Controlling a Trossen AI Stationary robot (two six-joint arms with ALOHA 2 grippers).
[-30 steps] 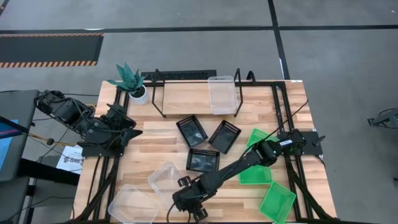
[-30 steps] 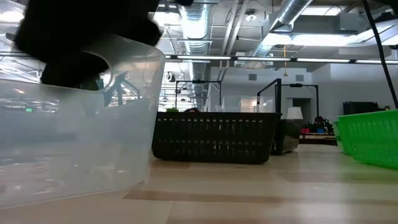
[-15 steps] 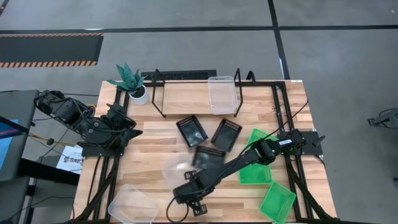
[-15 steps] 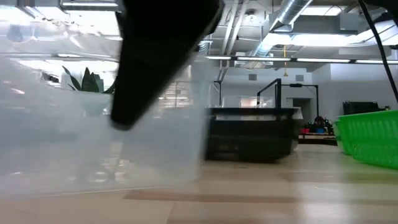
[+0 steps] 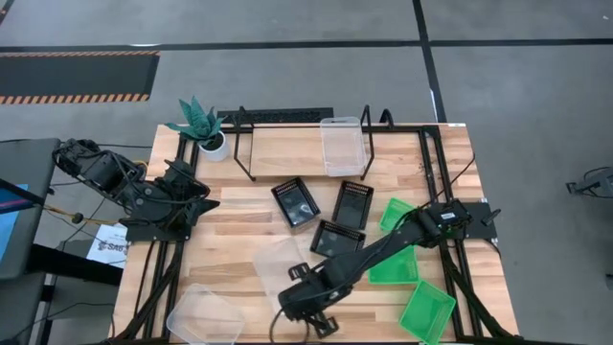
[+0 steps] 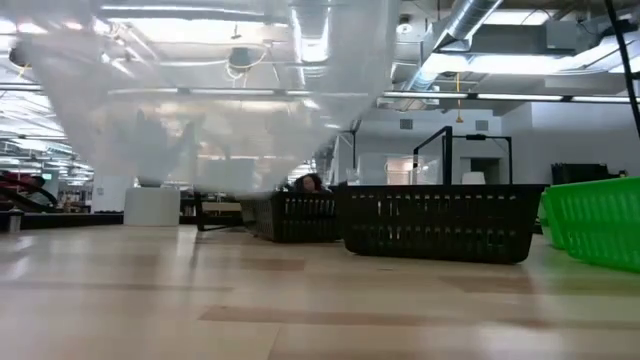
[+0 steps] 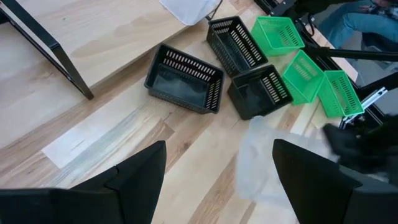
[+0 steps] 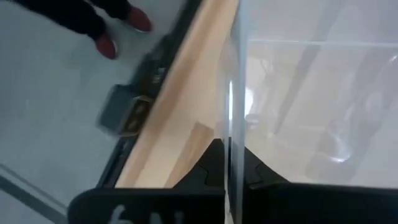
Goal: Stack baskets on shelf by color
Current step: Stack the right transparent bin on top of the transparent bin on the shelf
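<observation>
**Q:** What's on the wooden table (image 5: 230,230) right now?

**A:** My right gripper (image 5: 299,287) is clamped on the rim of a clear basket (image 5: 278,264), holding it up off the front of the table. Another clear basket (image 5: 204,316) sits at the front left corner, a third (image 5: 343,146) on the shelf (image 5: 287,144).

**Q:** And around that?

**A:** Three black baskets (image 5: 337,238) mid-table, green baskets (image 5: 426,311) on the right. My left gripper (image 7: 214,180) waits spread open, empty, at the left edge.
</observation>
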